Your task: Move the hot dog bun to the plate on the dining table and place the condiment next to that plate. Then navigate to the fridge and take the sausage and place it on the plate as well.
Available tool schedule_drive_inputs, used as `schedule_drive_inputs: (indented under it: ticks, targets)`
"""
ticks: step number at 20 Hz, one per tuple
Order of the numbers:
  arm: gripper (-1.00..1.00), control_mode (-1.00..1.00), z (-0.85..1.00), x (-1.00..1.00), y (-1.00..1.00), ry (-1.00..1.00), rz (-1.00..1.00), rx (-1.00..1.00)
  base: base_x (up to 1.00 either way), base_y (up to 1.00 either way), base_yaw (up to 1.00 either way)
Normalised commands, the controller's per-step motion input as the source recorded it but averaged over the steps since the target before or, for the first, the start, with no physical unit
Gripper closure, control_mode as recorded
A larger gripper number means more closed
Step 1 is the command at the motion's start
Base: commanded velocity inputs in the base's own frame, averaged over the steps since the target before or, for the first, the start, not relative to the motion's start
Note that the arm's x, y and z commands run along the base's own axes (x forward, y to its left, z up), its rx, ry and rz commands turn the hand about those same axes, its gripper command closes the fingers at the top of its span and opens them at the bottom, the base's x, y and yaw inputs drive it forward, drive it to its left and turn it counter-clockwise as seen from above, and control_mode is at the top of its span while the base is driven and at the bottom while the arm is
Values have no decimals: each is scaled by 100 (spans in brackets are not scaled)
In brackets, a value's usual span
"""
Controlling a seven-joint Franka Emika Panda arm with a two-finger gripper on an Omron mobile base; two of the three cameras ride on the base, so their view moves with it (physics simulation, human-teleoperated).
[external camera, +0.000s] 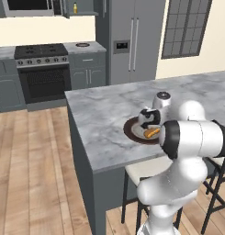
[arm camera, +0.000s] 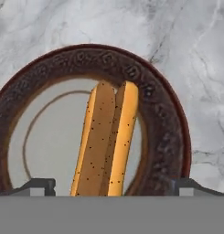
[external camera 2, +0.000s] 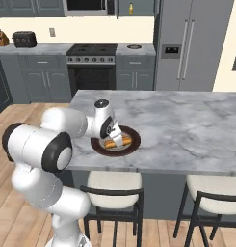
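I am standing at the marble table [external camera: 100, 114], which is stretching wide across both base views, with the fridge [external camera 2: 191, 43] rising behind it against the far wall and the stove [external camera 2: 90, 65] sitting to the fridge's left among the grey cabinets. Two stools [external camera 2: 112, 193] are tucked under the near edge of the table. My arm is reaching forward over the tabletop, and my gripper [arm camera: 112, 186] is hovering just above the plate [arm camera: 166, 137], which is lying on the table near its front edge. My jaws are standing wide apart, one fingertip [arm camera: 38, 186] showing at each lower corner of the hand view, and they are gripping nothing. The plate has a dark brown patterned rim and a pale centre. The bun [arm camera: 106, 141] is lying on the plate between my fingertips, apart from both of them; it is a golden, speckled hot dog bun, split lengthwise, reaching from the plate's middle toward its far rim in the hand view. In the base views the bun [external camera 2: 117, 142] is showing as an orange strip on the plate just below my hand.
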Motion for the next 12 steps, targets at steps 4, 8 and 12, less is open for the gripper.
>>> schedule_drive_inputs:
  ticks: [4, 8, 12]
  targets:
    - [-100, -100, 76, -56, 0, -11, 10, -1, 0, 0, 0]
    - [-100, -100, 75, -56, 0, -2, 14, 0, 0, 0, 0]
    - [-100, -100, 73, -56, 0, 0, 16, 0, 0, 0, 0]
